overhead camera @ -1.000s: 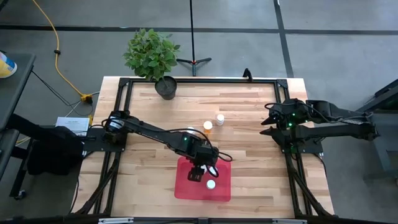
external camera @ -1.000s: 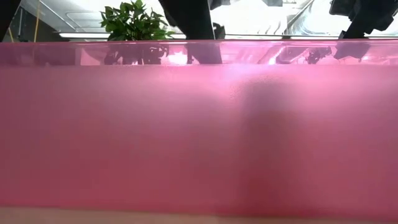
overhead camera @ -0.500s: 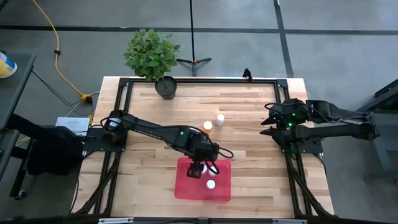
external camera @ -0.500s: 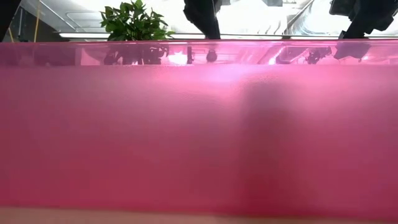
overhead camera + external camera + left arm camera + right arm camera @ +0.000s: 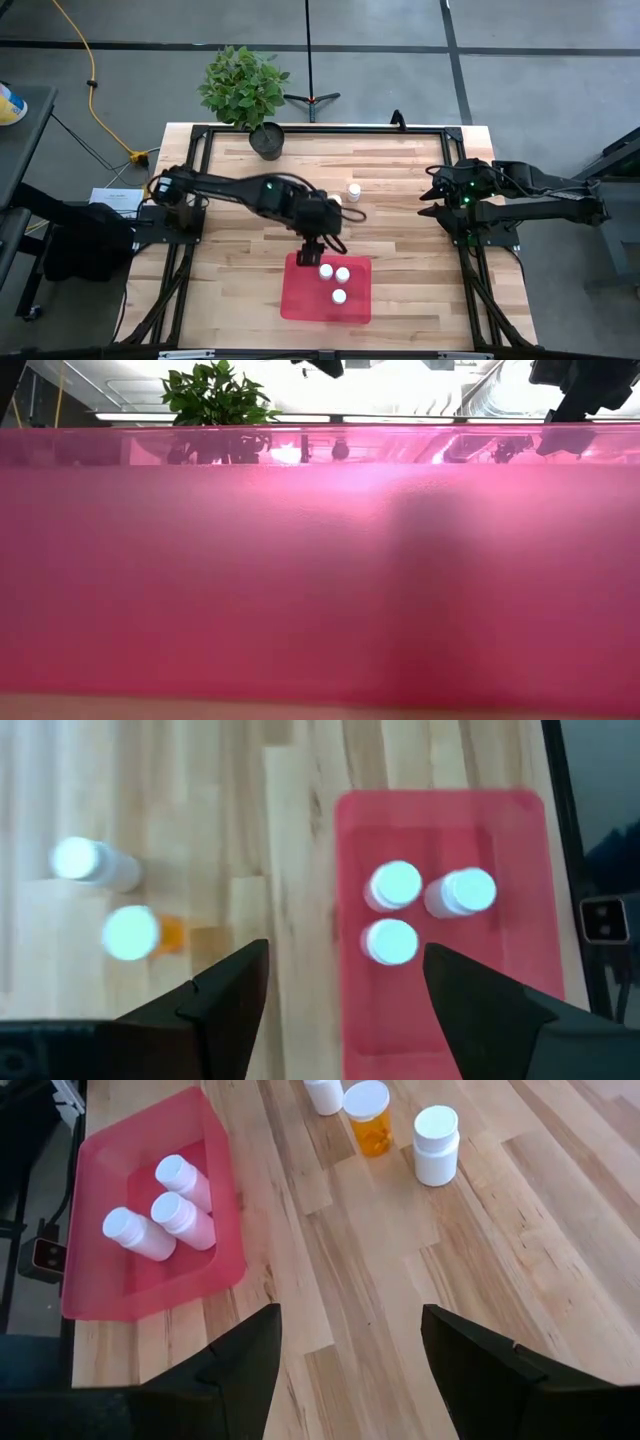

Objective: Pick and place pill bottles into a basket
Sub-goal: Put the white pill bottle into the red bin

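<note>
The red tray lies near the table's front edge, and its wall fills the low view. Three white-capped pill bottles lie in it; they also show in the left wrist view. A white bottle and an amber one stand on the table farther back, with another white bottle beside them. My left gripper is open and empty, above the tray's far edge. My right gripper is open and empty at the table's right edge.
A dark pot with a green plant stands at the table's far left corner. Bare wooden table lies between the tray and my right arm. Black frame rails run along the table's edges.
My left gripper has risen out of the tray and moved toward the table's far edge. A third pill bottle now lies uncovered in the tray, where the gripper was.
</note>
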Controlling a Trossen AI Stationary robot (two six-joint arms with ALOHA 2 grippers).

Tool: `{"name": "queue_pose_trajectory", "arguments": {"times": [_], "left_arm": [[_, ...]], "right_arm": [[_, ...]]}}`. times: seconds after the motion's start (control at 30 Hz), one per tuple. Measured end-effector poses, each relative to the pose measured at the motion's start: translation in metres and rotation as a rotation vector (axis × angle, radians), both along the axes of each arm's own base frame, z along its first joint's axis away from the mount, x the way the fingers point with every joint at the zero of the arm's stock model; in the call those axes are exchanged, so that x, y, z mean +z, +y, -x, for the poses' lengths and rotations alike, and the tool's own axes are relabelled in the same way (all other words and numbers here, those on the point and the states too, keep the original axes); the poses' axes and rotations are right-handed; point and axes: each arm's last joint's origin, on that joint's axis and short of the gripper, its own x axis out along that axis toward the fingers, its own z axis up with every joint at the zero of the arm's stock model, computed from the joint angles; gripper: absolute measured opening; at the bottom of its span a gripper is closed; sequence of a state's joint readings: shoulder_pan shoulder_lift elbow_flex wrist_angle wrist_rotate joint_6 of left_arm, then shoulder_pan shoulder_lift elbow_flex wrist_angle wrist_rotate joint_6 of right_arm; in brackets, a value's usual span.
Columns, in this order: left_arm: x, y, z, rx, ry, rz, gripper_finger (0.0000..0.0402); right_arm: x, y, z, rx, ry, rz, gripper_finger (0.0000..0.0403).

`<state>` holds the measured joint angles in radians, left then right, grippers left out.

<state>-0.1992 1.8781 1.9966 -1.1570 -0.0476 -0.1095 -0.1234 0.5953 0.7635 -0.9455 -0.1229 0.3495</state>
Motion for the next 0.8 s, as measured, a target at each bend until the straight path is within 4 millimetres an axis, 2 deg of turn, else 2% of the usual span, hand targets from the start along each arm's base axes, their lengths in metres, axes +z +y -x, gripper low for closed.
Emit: {"name": "queue_pose_trajectory", "arguments": {"times": [0.4, 0.6, 0.8], "left_arm": [[0.05, 0.049, 0.041, 0.131, -0.132, -0.047, 0.0298], [0.066, 0.074, 0.07, 0.2, -0.187, -0.047, 0.0298], [0.086, 0.085, 0.103, 0.258, -0.344, -0.024, 0.0298]], "right_arm": [[0.0, -0.001, 0.0, -0.026, 0.0, 0.002, 0.0232], [0.0, -0.001, 0.0, -0.038, -0.001, -0.005, 0.0232], [0.0, -0.001, 0.0, -0.044, -0.004, -0.011, 0.0232]]}}
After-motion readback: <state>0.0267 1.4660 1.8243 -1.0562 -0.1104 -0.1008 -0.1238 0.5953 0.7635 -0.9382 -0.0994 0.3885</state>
